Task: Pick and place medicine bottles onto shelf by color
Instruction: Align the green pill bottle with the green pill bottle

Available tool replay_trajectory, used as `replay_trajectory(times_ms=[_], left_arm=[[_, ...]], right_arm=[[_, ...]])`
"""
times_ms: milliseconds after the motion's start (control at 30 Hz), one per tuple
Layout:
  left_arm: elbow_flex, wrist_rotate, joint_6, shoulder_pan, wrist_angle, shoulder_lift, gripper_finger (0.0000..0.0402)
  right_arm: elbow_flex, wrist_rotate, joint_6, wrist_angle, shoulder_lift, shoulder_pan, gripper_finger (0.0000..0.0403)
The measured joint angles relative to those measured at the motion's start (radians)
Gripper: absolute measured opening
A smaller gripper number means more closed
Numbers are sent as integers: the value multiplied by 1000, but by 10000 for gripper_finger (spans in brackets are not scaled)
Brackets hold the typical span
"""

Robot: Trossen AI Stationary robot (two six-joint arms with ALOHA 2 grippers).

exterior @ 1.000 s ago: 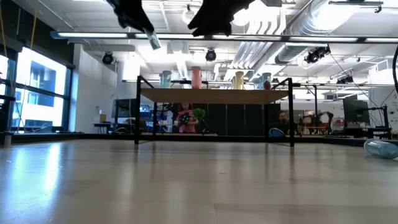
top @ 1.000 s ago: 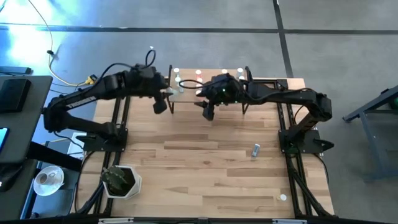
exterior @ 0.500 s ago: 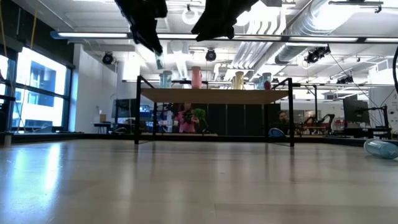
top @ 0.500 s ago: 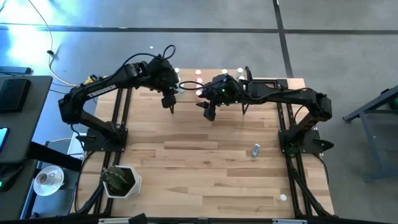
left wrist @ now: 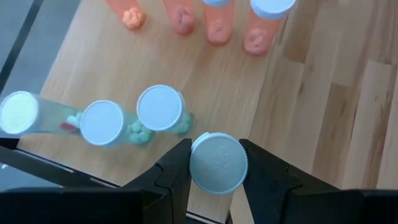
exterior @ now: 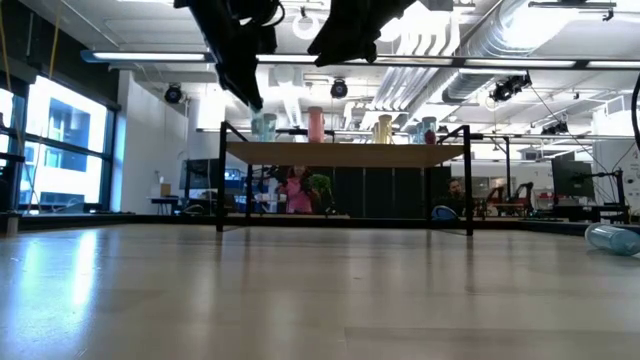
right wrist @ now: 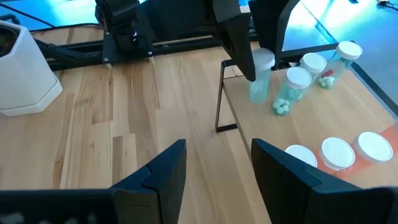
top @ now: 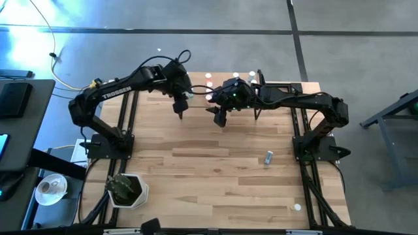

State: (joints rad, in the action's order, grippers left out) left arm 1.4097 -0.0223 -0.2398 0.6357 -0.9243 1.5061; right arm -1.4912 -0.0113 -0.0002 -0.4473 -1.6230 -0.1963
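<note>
Left pincer (left wrist: 214,165) clamped on white-capped teal plastic bottle (left wrist: 217,163) at lower centre, could topple neighbouring teal bottles (left wrist: 160,111) if lowered crooked.

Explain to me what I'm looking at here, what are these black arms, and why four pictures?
These are two robot arms at a wooden table, filmed at once from above, from table height, and from a camera on each wrist. The left gripper holds a white-capped teal bottle over the small raised shelf, beside three teal bottles already standing there. Orange-pink bottles stand farther along. The right gripper hangs open and empty nearby. One more bottle lies on the table, and a white planter sits at a corner.
</note>
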Motion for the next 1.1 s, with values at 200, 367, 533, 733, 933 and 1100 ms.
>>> replay_trajectory(times_ms=[200, 367, 533, 733, 933, 1100], left_arm=[[0, 0, -7, 1, 0, 25, 115], [0, 0, -7, 1, 0, 40, 115], [1, 0, -7, 1, 6, 51, 115], [1, 0, -10, 1, 5, 51, 115], [1, 0, -11, 2, 4, 51, 115], [1, 1, -18, 2, 1, 51, 124]], right_arm=[[0, 0, 0, 0, 0, 0, 172], [0, 0, 0, 0, 0, 0, 172], [0, 0, 0, 0, 0, 0, 172], [0, 0, 0, 0, 0, 0, 172], [0, 0, 0, 0, 0, 0, 172], [0, 0, 0, 0, 0, 0, 172]])
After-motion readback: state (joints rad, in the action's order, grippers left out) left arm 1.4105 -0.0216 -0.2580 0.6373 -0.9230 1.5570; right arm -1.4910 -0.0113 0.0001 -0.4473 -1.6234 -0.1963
